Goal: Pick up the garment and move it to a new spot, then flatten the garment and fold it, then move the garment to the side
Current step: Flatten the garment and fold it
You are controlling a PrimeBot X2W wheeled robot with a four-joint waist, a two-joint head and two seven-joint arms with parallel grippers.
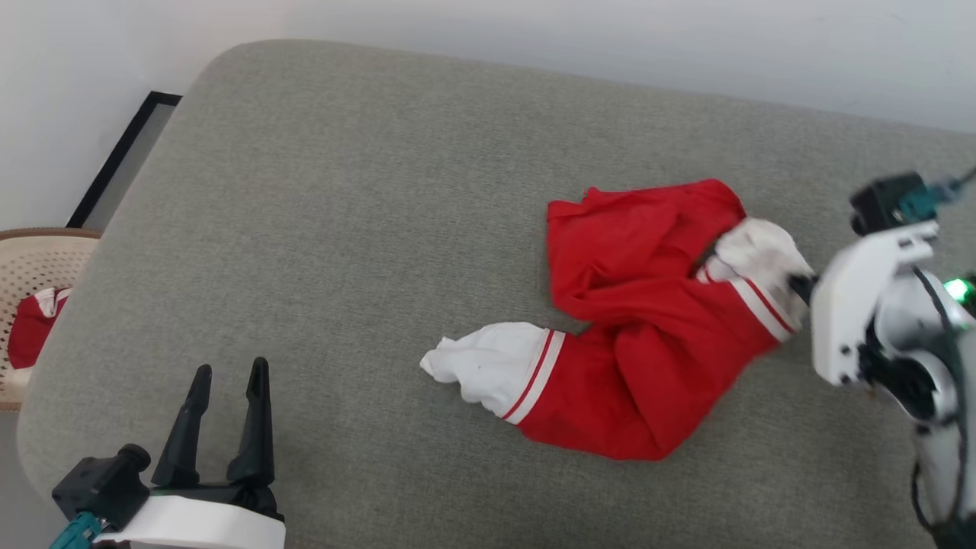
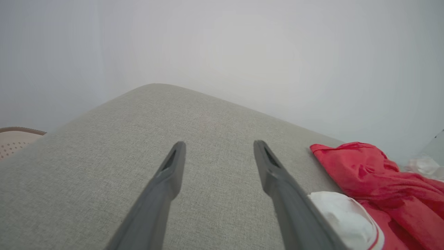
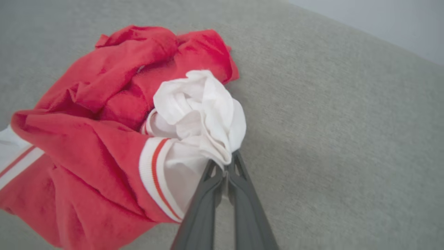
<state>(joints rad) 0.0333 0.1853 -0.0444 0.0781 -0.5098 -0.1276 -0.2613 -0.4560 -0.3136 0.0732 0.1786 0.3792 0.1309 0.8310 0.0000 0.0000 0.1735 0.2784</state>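
The garment (image 1: 648,335) is a crumpled red T-shirt with white sleeves, lying on the right half of a grey cushioned surface (image 1: 343,229). One white sleeve (image 1: 496,366) trails toward the left. My right gripper (image 3: 225,163) is shut on the other white sleeve (image 3: 204,111), whose bunched cloth sits pinched at the fingertips. From the head view that gripper (image 1: 801,286) sits at the shirt's right edge. My left gripper (image 1: 229,374) stands open over bare cushion at the lower left, well apart from the shirt. The left wrist view shows its spread fingers (image 2: 173,163) and the garment (image 2: 374,177) off to the right.
A beige perforated basket (image 1: 30,267) with another red and white cloth (image 1: 30,328) inside stands beyond the cushion's left edge. A black-framed panel (image 1: 122,156) leans against the white wall at the far left. The wall runs along the cushion's far side.
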